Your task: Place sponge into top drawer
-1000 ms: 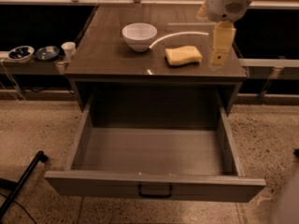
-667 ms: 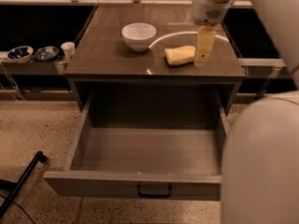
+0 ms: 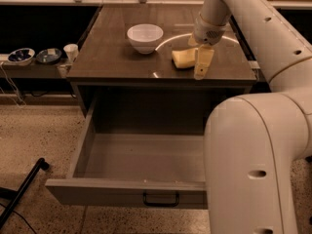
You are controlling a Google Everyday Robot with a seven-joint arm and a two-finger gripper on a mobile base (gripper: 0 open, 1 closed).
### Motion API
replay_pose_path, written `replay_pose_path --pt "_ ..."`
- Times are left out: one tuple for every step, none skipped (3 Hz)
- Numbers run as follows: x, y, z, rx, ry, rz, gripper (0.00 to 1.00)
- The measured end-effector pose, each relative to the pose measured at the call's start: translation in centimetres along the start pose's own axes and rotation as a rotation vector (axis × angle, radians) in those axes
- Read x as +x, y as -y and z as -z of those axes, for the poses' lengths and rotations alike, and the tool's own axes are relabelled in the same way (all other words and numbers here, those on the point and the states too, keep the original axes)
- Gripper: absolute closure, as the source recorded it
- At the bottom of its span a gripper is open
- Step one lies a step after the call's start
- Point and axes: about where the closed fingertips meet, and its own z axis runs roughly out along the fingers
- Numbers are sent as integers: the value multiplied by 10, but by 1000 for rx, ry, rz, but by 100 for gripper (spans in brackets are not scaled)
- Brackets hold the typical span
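The pale yellow sponge (image 3: 183,58) lies on the brown cabinet top (image 3: 112,52), right of centre. My gripper (image 3: 198,52) reaches down at the sponge's right end. It is open, with one finger (image 3: 204,62) on the near side and the other behind the sponge. The top drawer (image 3: 122,191) is pulled out wide below the cabinet top. Its inside is bare and its dark handle (image 3: 161,199) shows on the front panel. My arm (image 3: 248,165) hides the drawer's right part.
A white bowl (image 3: 145,37) stands on the cabinet top left of the sponge. A low shelf at the left holds two small dishes (image 3: 22,55) and a white cup (image 3: 71,50). A black leg (image 3: 24,189) lies on the speckled floor at bottom left.
My gripper has moved left and down from beside the sponge to its right end. My arm now fills the right foreground. The sponge and bowl have not moved.
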Motion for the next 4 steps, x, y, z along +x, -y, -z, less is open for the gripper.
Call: replay_pose_path --pt "3 6 -12 -10 15 -8 37" --pt "-9 6 -11 -16 50 17 60" --pt "-24 -6 8 -18 104 61 83" --pt "-34 -31 49 14 199 89 100"
